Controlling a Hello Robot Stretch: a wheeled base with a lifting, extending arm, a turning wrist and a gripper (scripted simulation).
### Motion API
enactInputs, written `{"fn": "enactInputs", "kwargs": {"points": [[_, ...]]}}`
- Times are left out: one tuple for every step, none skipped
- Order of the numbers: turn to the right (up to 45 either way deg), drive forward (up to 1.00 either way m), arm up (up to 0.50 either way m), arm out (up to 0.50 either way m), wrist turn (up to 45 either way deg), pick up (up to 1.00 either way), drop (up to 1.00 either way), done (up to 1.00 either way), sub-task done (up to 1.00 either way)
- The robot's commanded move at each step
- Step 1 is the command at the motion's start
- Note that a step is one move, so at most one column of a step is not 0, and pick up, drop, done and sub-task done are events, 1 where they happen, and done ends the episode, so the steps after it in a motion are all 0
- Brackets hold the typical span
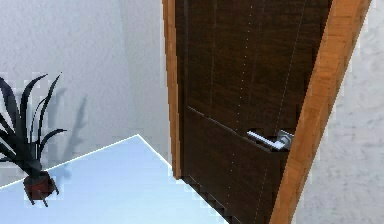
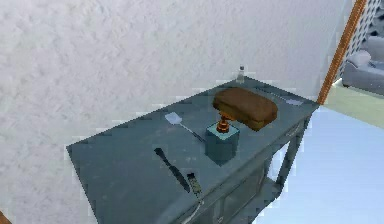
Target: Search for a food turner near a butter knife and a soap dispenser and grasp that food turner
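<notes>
Grey counter (image 2: 110, 160) against a white wall (image 2: 100, 60): a pale flat-headed utensil (image 2: 172, 167), possibly the food turner, lies near the teal box (image 2: 221, 143). Step: search, probably ending. Next: confirm the utensil, align the base, extend the arm. Pincer state: cannot tell.

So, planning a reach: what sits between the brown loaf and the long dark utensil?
In the arm side view, a teal box with a copper-coloured top stands between them.

Bright, even light; soft shadows
</notes>
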Motion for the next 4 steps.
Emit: {"fn": "enactInputs", "kwargs": {"points": [[0.0,0.00,0.50,0.00,0.0,0.00,0.00,0.00,0.00],[0.0,0.00,0.38,0.00,0.0,0.00,0.00,0.00,0.00],[0.0,0.00,0.00,0.34,0.0,0.00,0.00,0.00,0.00],[0.0,0.00,0.00,0.00,45.0,0.00,0.00,0.00,0.00]]}}
